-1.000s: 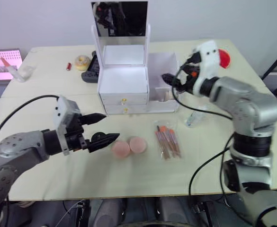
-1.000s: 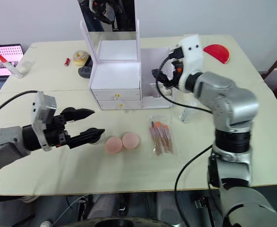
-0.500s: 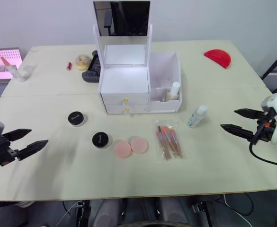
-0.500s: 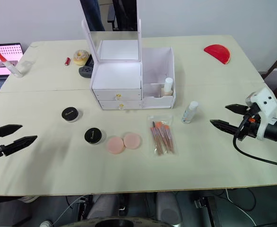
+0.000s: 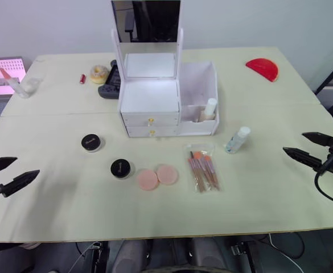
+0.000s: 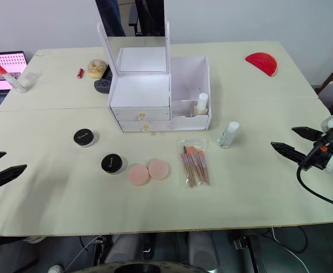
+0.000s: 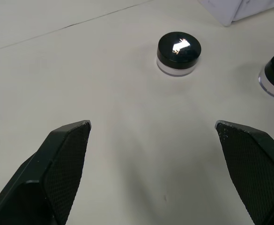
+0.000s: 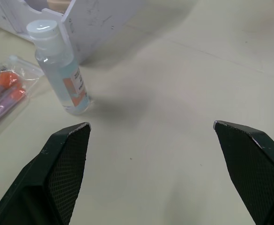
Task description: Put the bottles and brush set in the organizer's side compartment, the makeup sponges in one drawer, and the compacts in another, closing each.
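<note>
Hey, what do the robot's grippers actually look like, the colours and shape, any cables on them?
Each gripper has two black fingers that taper to points. The wrist views show the left gripper's fingers and the right gripper's fingers with a fine cross-hatched texture on their inner faces. The right gripper sits on a white housing with a small orange part, and a black cable loops from it. The left gripper is black too.

Wide bare table (image 5: 280, 193) lies right of the clear bottle (image 5: 236, 140), which stands upright just right of the brush set (image 5: 202, 170), before the organizer (image 5: 166, 99)
</note>
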You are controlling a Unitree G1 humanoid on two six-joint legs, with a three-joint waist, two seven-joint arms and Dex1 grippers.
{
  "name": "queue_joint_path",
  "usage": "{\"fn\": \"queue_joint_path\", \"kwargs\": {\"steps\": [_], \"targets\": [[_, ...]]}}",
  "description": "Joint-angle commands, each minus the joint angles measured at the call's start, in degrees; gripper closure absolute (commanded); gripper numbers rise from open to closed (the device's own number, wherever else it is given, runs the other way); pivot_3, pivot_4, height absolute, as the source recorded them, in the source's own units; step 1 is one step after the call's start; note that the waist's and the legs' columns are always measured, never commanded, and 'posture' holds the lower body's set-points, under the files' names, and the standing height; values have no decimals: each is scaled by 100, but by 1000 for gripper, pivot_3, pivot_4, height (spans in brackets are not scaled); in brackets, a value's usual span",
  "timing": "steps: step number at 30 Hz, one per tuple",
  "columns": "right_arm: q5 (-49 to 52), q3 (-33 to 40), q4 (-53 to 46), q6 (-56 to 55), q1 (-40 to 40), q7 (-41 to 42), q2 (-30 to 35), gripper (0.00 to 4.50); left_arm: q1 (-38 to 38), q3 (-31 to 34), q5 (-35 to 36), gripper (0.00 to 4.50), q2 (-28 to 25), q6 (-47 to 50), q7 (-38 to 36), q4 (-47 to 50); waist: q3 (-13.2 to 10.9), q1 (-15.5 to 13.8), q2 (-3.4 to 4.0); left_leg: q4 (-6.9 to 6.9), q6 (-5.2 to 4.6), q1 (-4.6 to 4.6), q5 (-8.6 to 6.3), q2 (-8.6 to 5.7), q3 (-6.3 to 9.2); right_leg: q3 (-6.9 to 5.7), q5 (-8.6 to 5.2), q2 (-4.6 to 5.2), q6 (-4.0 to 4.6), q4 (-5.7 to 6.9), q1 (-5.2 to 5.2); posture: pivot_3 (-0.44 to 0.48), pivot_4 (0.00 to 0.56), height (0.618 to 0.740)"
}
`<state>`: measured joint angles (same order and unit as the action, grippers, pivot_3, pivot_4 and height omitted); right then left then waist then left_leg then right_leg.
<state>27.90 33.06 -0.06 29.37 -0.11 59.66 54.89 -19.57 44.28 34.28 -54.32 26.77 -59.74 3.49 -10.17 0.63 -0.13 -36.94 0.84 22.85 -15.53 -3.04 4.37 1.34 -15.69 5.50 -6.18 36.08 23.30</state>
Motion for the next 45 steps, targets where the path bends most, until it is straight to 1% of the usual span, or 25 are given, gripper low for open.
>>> {"fn": "queue_joint_path", "kwargs": {"steps": [1,5,7,11,15,19,23,36,38,40,41,42,43,45], "targets": [[106,35,-278,18,-73,-103,20,28,85,93,45,0,40,31,63,296,0,-2,1,0,0,0,0,0,0,0,0,0,0,0,0,0,150,740],[285,-221,-660,354,-244,-352,-98,28,351,-365,303,0,177,406,313,1088,0,-19,0,-6,0,2,0,0,2,-2,1,0,0,2,-2,0,150,740],[355,-382,-921,513,-332,-487,-162,28,504,-598,624,0,263,757,493,1646,0,-19,0,-8,0,2,0,0,2,-2,2,0,-1,2,-4,0,150,740],[489,-778,-1408,860,-615,-834,-329,28,906,-1271,1193,0,405,1261,948,2862,0,-13,1,-8,0,7,0,-1,2,-2,11,-1,-18,2,1,0,150,740],[653,-1070,-1673,1152,-935,-1128,-554,28,1416,-1703,1727,0,478,1648,1368,3460,0,0,0,-9,1,7,1,-2,4,-3,15,-6,-25,8,4,0,150,740],[573,-1304,-1534,1137,-1153,-1283,-700,28,1818,-1970,2061,0,471,1865,1656,3682,1,-8,1,-11,2,6,3,-3,5,-6,16,-10,-27,12,4,0,150,740],[375,-1492,-1227,900,-1278,-1399,-837,28,2030,-2121,2266,0,454,1976,1846,3773,0,-7,0,-17,1,5,3,-7,5,-7,18,-11,-31,12,-2,0,150,740],[405,-1638,-1098,832,-1373,-1493,-1021,28,2091,-2114,2560,0,316,2070,2051,3793,0,-4,0,-20,2,0,5,-8,5,-7,20,-19,-33,18,-5,0,150,740],[403,-1652,-1085,824,-1383,-1483,-1024,555,2091,-2122,2606,0,311,2077,2101,3813,0,-4,0,-21,1,-1,5,-8,6,-7,20,-28,-33,18,-7,0,150,740],[398,-1664,-1073,811,-1386,-1468,-1022,1267,2074,-2128,2646,0,303,2079,2139,3832,0,-4,0,-21,1,-2,5,-8,6,-7,20,-28,-33,19,-7,0,150,740],[401,-1666,-1066,808,-1388,-1462,-1023,1795,2062,-2132,2657,0,301,2080,2154,3839,0,-3,0,-21,2,-2,5,-8,6,-7,20,-29,-33,20,-7,0,150,740],[402,-1667,-1058,804,-1391,-1456,-1025,2199,2045,-2138,2660,0,303,2078,2162,3844,0,-2,0,-21,2,-3,5,-8,5,-7,20,-29,-33,20,-7,0,150,740],[415,-1665,-1063,816,-1400,-1455,-1028,2815,2020,-2144,2653,0,303,2078,2169,3848,0,-1,0,-21,2,-4,5,-7,5,-7,20,-29,-34,21,-7,0,150,740],[431,-1664,-1075,834,-1410,-1454,-1028,3778,1992,-2149,2649,0,304,2083,2179,3856,0,-2,0,-21,2,-8,5,-7,5,-6,20,-31,-34,24,-9,0,150,740]]}}
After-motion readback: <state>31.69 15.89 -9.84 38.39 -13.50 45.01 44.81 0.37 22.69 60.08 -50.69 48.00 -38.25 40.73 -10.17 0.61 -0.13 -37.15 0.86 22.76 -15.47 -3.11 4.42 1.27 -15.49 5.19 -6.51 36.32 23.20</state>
